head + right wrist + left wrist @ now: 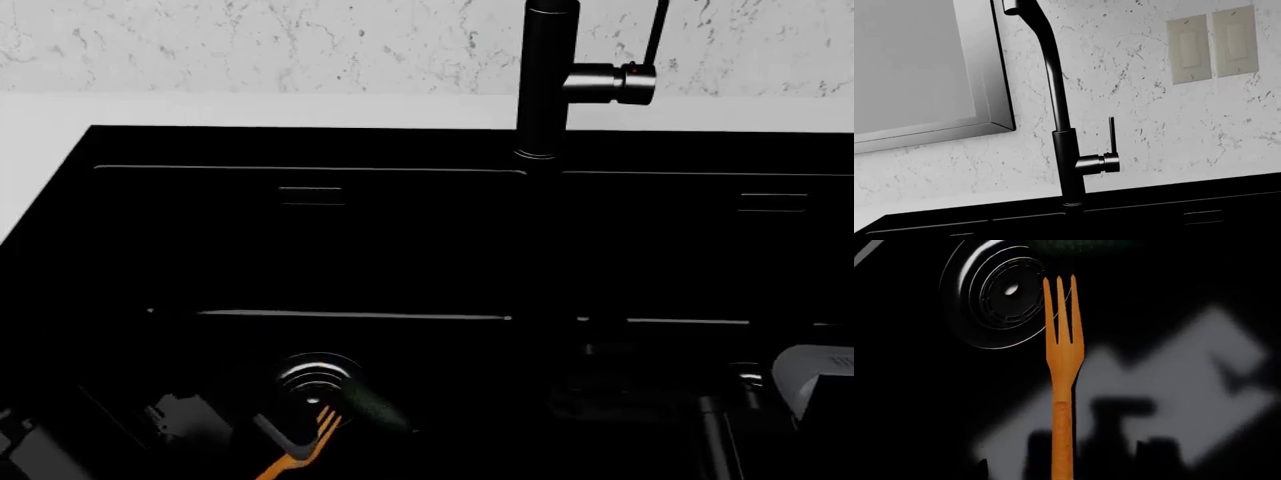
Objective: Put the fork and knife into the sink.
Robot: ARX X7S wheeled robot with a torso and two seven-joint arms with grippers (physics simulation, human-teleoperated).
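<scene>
The orange fork [1063,365] points its tines at the ribbed metal drain [1004,300] of the sink's left basin, lying on the glossy black floor. Its handle runs off the edge of the left wrist view, dead centre. In the head view the fork [304,445] shows tilted beside the same drain [315,380], with my left gripper [274,465] over its handle low in the sink [307,150]. The grey end of my right arm [811,380] sits at the right basin; its fingers are lost against the black. The knife is out of view.
The tall black faucet [545,80] rises from the sink's back rim between the basins, with its lever [1111,135] to one side. White counter [40,130] surrounds the sink. A marble wall carries two switch plates [1211,45] and a framed panel [921,65].
</scene>
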